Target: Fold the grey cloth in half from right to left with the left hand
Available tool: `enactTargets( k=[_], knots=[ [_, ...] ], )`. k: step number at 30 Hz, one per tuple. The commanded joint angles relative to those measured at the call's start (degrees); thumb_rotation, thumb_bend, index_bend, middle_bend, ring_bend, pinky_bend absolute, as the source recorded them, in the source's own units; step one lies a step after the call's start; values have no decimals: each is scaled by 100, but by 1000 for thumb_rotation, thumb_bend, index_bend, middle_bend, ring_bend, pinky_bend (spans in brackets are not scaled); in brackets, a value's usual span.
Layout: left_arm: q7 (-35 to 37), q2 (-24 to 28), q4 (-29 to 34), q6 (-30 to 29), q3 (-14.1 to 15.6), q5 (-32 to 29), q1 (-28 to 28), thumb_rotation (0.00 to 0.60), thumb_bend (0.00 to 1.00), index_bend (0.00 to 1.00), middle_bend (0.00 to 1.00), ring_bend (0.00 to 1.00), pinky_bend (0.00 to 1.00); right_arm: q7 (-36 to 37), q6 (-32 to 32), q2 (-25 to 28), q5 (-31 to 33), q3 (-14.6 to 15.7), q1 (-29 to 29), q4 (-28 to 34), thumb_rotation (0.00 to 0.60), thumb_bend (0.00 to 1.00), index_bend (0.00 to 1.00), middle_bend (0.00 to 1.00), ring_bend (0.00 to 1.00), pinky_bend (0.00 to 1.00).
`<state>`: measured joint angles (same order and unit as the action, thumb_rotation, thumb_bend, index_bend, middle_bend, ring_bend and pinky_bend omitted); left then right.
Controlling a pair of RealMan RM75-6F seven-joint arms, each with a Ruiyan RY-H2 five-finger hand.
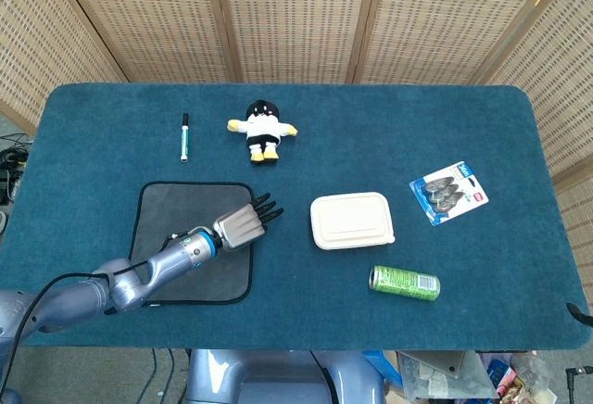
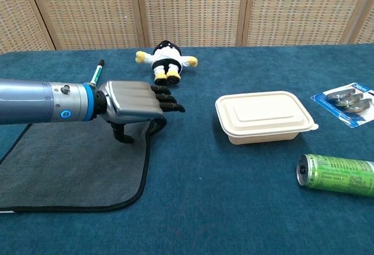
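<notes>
The grey cloth (image 1: pixel 185 237) (image 2: pixel 70 161), hemmed in black, lies flat at the table's front left. My left hand (image 1: pixel 243 223) (image 2: pixel 131 102) hovers palm-down over its right edge, reaching in from the left. Most fingers stretch out towards the right. The thumb (image 2: pixel 121 132) points down onto the cloth, and one curled finger (image 2: pixel 158 123) dips just past the hem. Nothing is visibly lifted or held. Only a bit of my right hand shows, at the head view's right edge.
A cream lidded food box (image 1: pixel 351 220) (image 2: pixel 266 116) sits right of the cloth. A green can (image 1: pixel 404 283) (image 2: pixel 337 174) lies nearer the front. A plush toy (image 1: pixel 262 129) (image 2: pixel 166 62) and a marker (image 1: pixel 184 136) lie behind. A blister pack (image 1: pixel 449 193) is far right.
</notes>
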<state>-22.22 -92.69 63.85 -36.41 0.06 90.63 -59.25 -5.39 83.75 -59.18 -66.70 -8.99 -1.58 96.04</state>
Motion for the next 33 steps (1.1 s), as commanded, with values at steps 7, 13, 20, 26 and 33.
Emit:
enactTargets(
  k=[7, 13, 20, 26, 33],
  knots=[
    [-4, -32, -28, -19, 55, -35, -2, 600, 296, 454, 0, 0, 0, -7, -4, 6, -1, 6, 1, 17, 600, 0, 0, 0, 0, 0],
    [-3, -66, -52, -56, 60, -55, -11, 600, 310, 485, 0, 0, 0, 1, -12, 10, 0, 9, 2, 19, 600, 0, 0, 0, 0, 0],
    [-12, -107, -114, -80, 53, -96, -33, 600, 319, 650, 0, 0, 0, 21, -31, 15, 8, 9, 7, 15, 600, 0, 0, 0, 0, 0],
    [-20, -90, -107, -138, 64, -101, -36, 600, 319, 664, 0, 0, 0, 24, -36, 14, -1, 14, 11, 15, 600, 0, 0, 0, 0, 0],
    [-42, -72, -67, -183, 84, -95, -41, 600, 508, 667, 0, 0, 0, 28, -8, 28, -22, 22, -2, 37, 600, 0, 0, 0, 0, 0]
  ],
)
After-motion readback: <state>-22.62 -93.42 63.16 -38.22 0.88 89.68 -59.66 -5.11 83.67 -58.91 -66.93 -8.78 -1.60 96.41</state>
